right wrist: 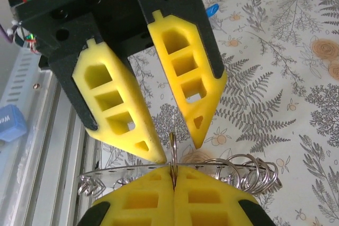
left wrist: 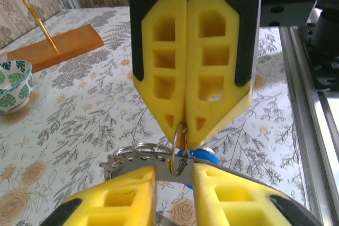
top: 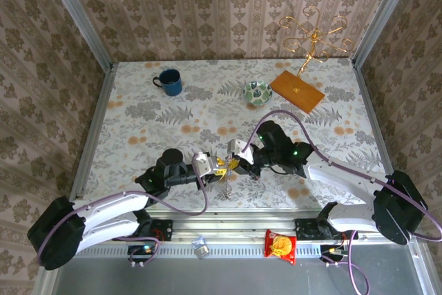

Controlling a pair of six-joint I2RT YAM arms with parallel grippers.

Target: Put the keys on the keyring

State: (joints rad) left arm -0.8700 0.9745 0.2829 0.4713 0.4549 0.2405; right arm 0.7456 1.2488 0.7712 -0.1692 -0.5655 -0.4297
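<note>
My two grippers meet above the near middle of the table. The keyring [left wrist: 133,163] is a flat grey metal ring with holes along its rim and several small split rings [right wrist: 249,170] hanging from it. My right gripper [right wrist: 174,172] [left wrist: 185,130] [top: 235,164] is shut on one small split ring [left wrist: 179,157] that passes through the keyring's rim. My left gripper [left wrist: 175,173] [right wrist: 177,151] [top: 210,165] is open, its fingertips on either side of that split ring and against the keyring. A key's blue head [left wrist: 205,155] shows just behind the keyring, and its blade is hidden.
A blue mug [top: 168,81] stands at the back left. A green patterned bowl [top: 257,92] and a wooden board [top: 297,90] with a gold wire stand sit at the back right. A snack packet [top: 280,245] lies on the near rail.
</note>
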